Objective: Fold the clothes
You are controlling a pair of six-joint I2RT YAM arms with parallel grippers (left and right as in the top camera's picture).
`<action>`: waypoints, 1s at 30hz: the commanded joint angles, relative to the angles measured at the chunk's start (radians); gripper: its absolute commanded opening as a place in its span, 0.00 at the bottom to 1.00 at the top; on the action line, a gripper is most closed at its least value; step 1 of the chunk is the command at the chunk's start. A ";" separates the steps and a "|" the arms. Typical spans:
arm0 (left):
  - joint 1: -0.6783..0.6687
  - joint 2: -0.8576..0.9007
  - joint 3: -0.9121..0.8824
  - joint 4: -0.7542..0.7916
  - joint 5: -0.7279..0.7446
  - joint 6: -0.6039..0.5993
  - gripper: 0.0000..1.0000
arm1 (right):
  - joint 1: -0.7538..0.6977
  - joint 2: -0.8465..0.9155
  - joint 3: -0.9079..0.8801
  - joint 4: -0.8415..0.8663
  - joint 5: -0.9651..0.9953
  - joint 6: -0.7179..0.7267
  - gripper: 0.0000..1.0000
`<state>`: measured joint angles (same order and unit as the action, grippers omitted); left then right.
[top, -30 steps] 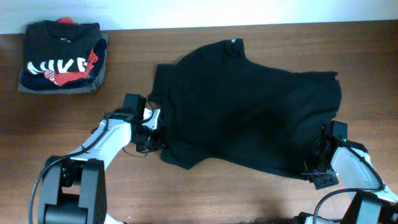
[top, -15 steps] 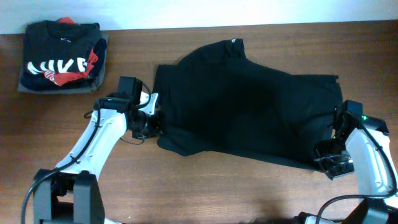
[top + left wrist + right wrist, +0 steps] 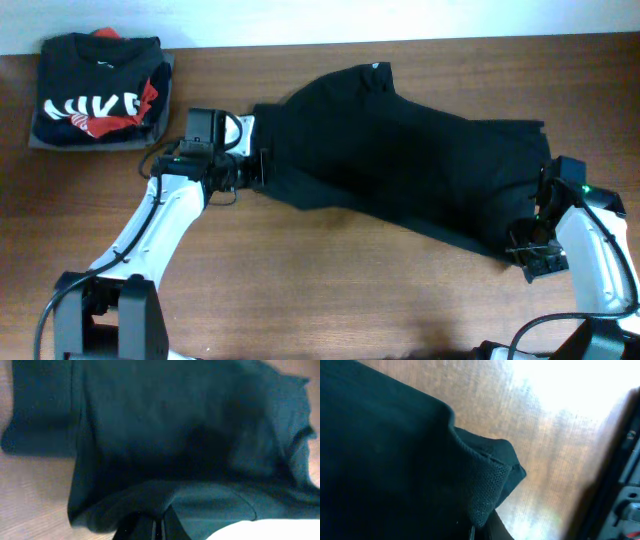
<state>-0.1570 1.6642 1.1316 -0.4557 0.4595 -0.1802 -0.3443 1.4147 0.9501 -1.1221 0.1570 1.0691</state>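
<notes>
A brown wooden table [image 3: 330, 300] with a visible grain fills the overhead view, and a pale wall [image 3: 300, 20] runs along its far edge. In the far left corner a folded black top [image 3: 95, 95] with big white letters and red print lies on a folded grey garment [image 3: 160, 135], well apart from the rest. The black shirt [image 3: 400, 170] lies across the middle and right of the table, spread loosely and not flat, with a sleeve and a small pale mark [image 3: 376, 67] towards the wall and its lower edge running at a slant from left to right. The left gripper [image 3: 255, 168] is at the shirt's left edge; in the left wrist view its jaws are closed together, pinching a fold of the dark cloth [image 3: 165, 450], which bunches up and drapes away from the fingertips [image 3: 170, 527]. The right gripper [image 3: 522, 243] is at the shirt's near right corner, and in the right wrist view its jaws are also closed, nipping a stitched edge of the cloth [image 3: 395, 460] (the weave shows clearly just above the grip), with bare wood beyond it. Both arms reach in from the near side of the table.
</notes>
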 commanded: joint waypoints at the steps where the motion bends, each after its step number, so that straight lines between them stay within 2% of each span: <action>1: 0.003 -0.009 0.019 0.071 -0.015 0.010 0.01 | -0.004 -0.001 0.017 0.027 0.038 0.021 0.05; 6: 0.002 0.003 0.019 0.189 -0.014 0.009 0.01 | -0.004 -0.001 0.017 0.076 0.038 0.021 0.05; 18: -0.008 0.101 0.019 0.253 -0.014 0.009 0.01 | -0.003 0.003 0.017 0.185 0.038 0.021 0.05; 30: -0.018 0.195 0.019 0.397 -0.016 0.010 0.01 | -0.003 0.082 0.017 0.369 0.031 0.020 0.05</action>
<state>-0.1776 1.8317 1.1324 -0.0814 0.4595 -0.1799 -0.3443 1.4715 0.9512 -0.7650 0.1566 1.0763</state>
